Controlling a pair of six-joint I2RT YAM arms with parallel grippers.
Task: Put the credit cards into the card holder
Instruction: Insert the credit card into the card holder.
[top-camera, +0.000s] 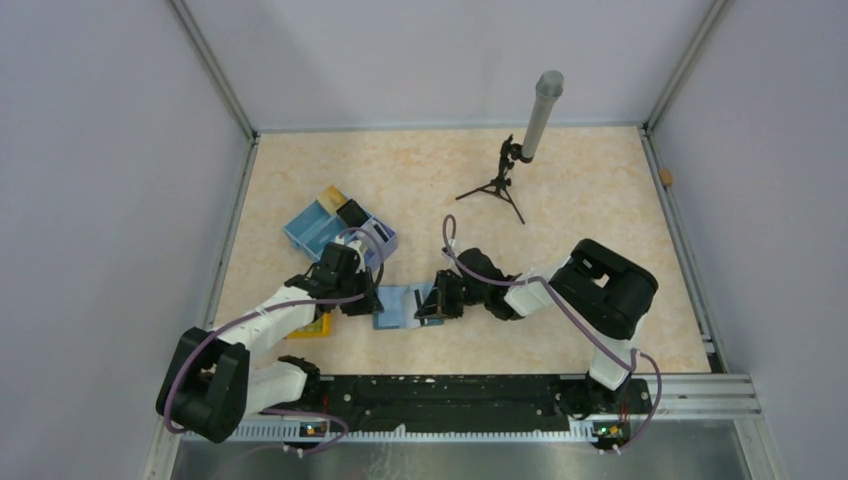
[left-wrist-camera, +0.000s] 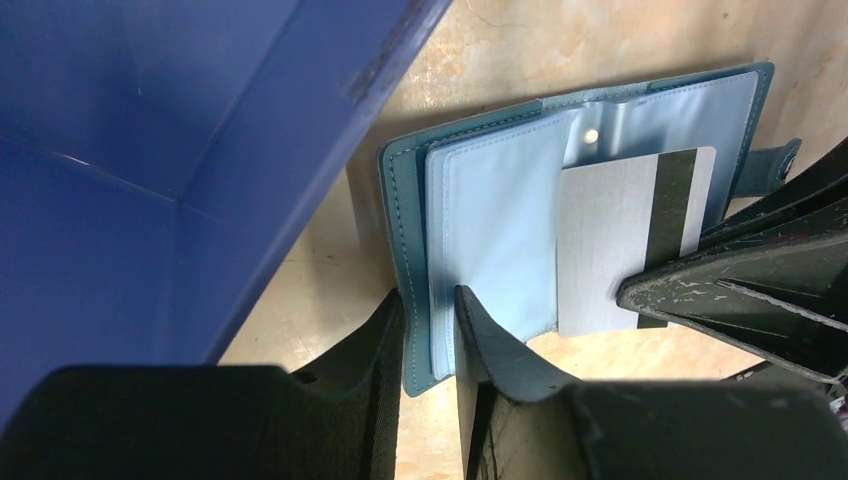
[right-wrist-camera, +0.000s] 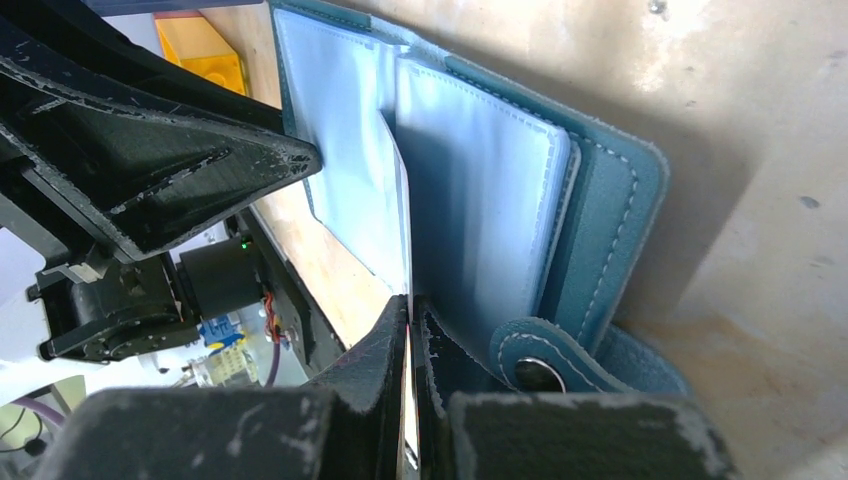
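On the table (top-camera: 560, 220), just beside the blue tray (left-wrist-camera: 150, 150), the teal card holder (left-wrist-camera: 480, 230) lies open. The left gripper (left-wrist-camera: 430, 305) pinches the holder's near cover edge. The right gripper (right-wrist-camera: 411, 308) is clamped on a silvery credit card (left-wrist-camera: 610, 240) lying over the holder's right half, seemingly at a pocket mouth.

A robotics lab booth: plain grey panels (top-camera: 100, 150) wall in a marble-patterned desk (top-camera: 580, 190), robot arms (top-camera: 600, 285) are bolted to a metal rail (top-camera: 690, 395), and a small tripod (top-camera: 495, 188) stands behind.
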